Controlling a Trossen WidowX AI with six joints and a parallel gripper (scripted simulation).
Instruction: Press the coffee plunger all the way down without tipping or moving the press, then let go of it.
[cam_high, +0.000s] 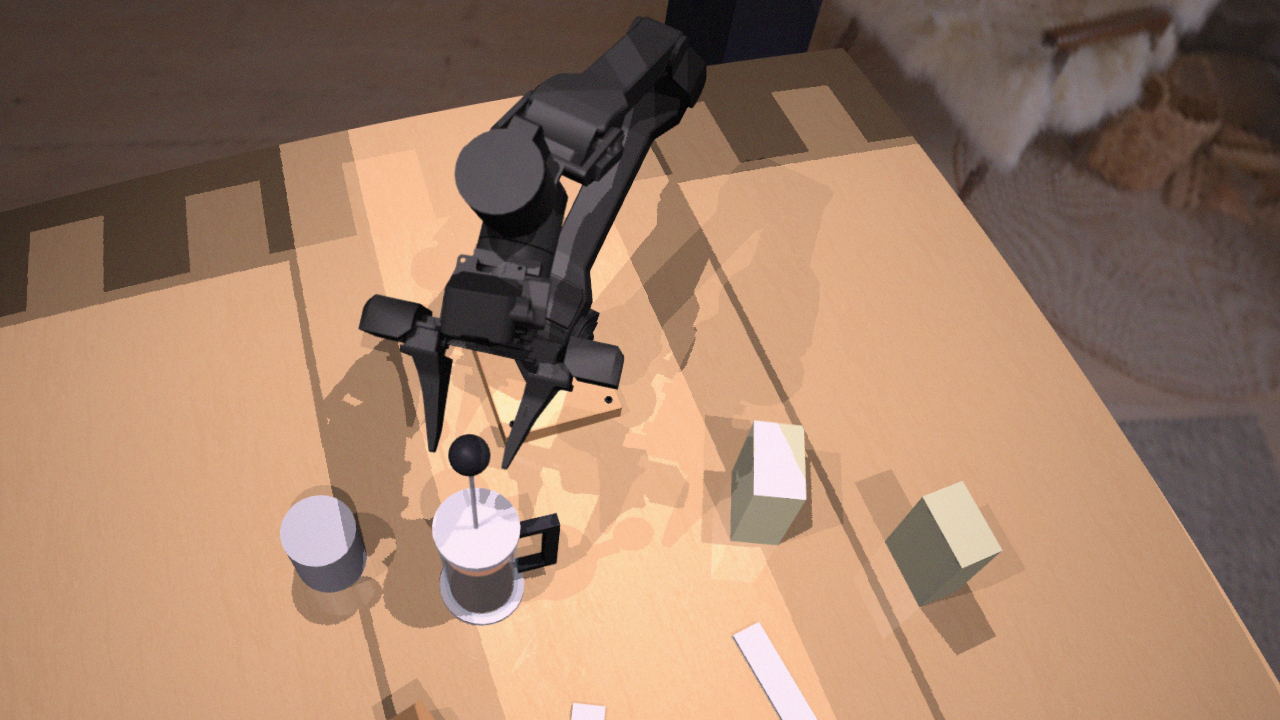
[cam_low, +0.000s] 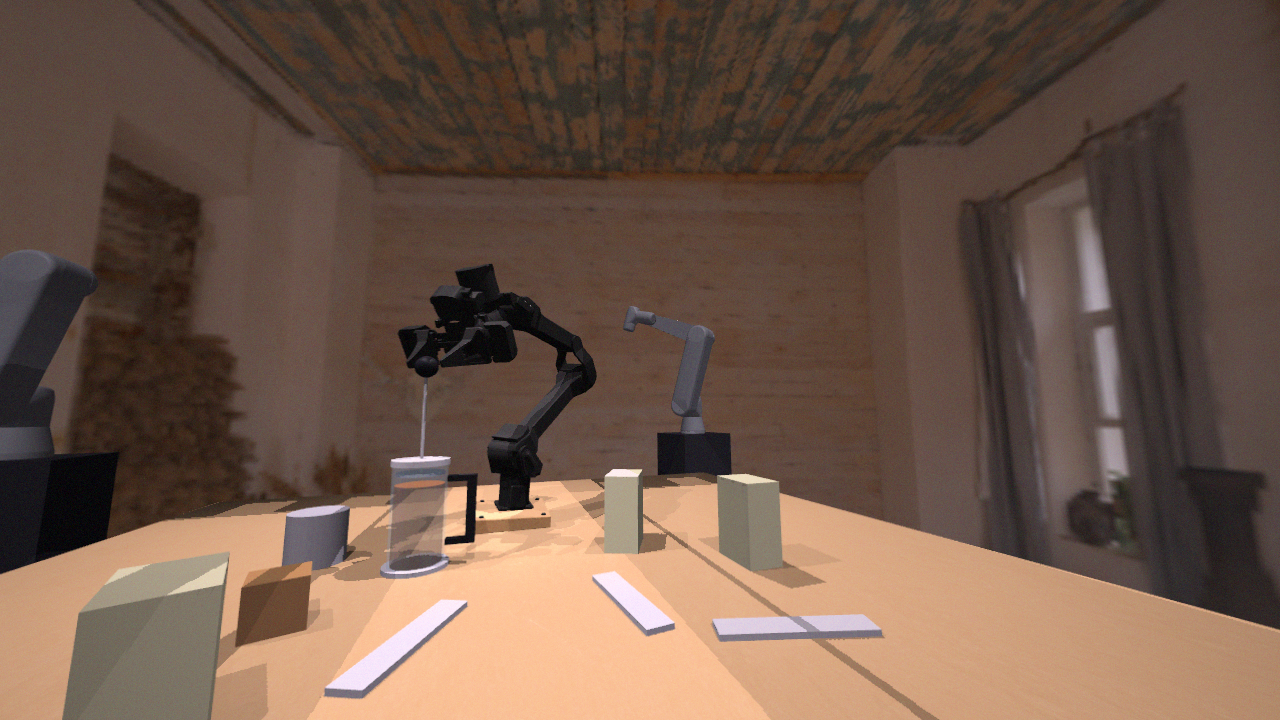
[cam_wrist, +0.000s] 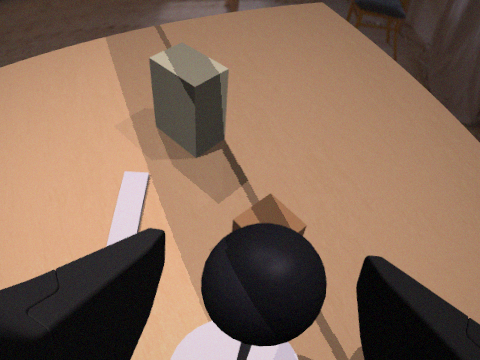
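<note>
Top view: coffee press (cam_high: 481, 573) (cam_low: 418, 519) upright, plunger (cam_high: 469, 454) (cam_low: 426, 366) (cam_wrist: 264, 284) raised (jaws (cam_high: 469, 458) (cam_low: 429, 363) apart).

smooth matt black knob (cam_high: 469, 454) (cam_low: 426, 366) (cam_wrist: 264, 284), pale wood-look table (cam_high: 179, 402) (cam_low: 537, 662) (cam_wrist: 300, 125)

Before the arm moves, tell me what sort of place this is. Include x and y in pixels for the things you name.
Probably an old, rustic room set up as a robot workspace: a weathered, patchy painted ceiling, grey curtains (cam_low: 1136, 340) by a window, and a black tabletop arm (cam_low: 559, 394) (cam_high: 608, 197) at a wooden table (cam_low: 537, 671) (cam_high: 179, 402) (cam_wrist: 375, 150).
</note>
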